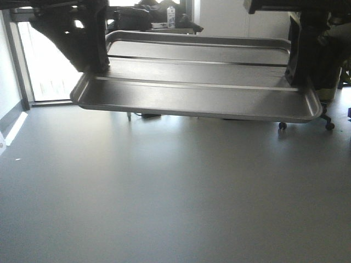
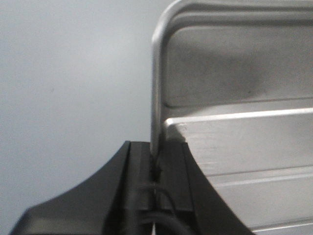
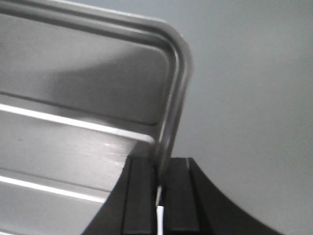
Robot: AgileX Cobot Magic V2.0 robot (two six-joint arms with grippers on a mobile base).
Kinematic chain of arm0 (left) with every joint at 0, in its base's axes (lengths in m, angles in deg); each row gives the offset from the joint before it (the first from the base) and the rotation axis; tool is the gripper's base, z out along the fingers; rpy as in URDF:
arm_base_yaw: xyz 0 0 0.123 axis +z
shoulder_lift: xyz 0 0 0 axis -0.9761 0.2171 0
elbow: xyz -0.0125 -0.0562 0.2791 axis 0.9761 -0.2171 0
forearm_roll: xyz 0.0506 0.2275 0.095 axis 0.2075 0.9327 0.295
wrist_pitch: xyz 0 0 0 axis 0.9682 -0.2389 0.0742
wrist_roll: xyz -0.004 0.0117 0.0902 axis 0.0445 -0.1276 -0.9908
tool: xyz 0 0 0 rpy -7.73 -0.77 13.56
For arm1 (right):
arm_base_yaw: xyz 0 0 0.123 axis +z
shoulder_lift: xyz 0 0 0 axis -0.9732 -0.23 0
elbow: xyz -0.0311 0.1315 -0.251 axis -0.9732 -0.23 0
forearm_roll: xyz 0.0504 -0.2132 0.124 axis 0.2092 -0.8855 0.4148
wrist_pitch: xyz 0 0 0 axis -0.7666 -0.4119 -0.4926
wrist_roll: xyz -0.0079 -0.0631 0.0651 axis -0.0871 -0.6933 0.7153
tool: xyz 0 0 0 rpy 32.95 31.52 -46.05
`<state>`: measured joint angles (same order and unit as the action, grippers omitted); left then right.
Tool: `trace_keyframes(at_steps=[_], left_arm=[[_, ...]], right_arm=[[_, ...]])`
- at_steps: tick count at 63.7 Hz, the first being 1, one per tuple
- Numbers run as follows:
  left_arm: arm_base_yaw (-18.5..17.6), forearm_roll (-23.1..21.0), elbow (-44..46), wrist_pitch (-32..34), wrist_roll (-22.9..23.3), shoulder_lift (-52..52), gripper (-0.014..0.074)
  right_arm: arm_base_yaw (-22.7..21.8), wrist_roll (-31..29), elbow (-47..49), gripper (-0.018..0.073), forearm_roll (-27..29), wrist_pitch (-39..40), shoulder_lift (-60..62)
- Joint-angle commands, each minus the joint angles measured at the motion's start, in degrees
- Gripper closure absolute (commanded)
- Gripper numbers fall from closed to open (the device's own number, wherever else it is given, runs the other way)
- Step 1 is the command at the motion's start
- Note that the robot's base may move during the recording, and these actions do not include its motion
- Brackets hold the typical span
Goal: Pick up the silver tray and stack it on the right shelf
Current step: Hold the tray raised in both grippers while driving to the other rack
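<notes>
The silver tray (image 1: 197, 90) is held level in the air above the grey floor, its two long ribs running across it. My left gripper (image 1: 98, 68) is shut on the tray's left short rim; in the left wrist view the gripper (image 2: 155, 152) pinches the rim of the tray (image 2: 234, 98). My right gripper (image 1: 298, 79) is shut on the right short rim; in the right wrist view the gripper (image 3: 162, 164) clamps the rim of the tray (image 3: 88, 93). The right shelf is out of view.
Grey floor (image 1: 164, 197) spreads below the tray. A bright doorway (image 1: 46, 60) stands at the back left. Chair castors (image 1: 282, 125) and a table with dark items and a white bottle (image 1: 171, 17) stand behind the tray.
</notes>
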<state>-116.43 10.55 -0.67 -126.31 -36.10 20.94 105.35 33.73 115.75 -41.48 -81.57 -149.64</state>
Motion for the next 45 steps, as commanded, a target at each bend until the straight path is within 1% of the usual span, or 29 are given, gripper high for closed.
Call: trace_keyframes(at_steps=[1, 45], left_arm=[[-0.3, 0.6, 2.1, 1.8, -0.4, -2.5, 0.0689], [-0.2, 0.1, 2.1, 1.8, -0.4, -2.5, 0.0689]], right_arm=[[-0.1, -1.1, 2.0, 0.0501, -1.5, 1.8, 2.0], [-0.1, -1.1, 2.0, 0.0501, -1.5, 1.9, 1.9]])
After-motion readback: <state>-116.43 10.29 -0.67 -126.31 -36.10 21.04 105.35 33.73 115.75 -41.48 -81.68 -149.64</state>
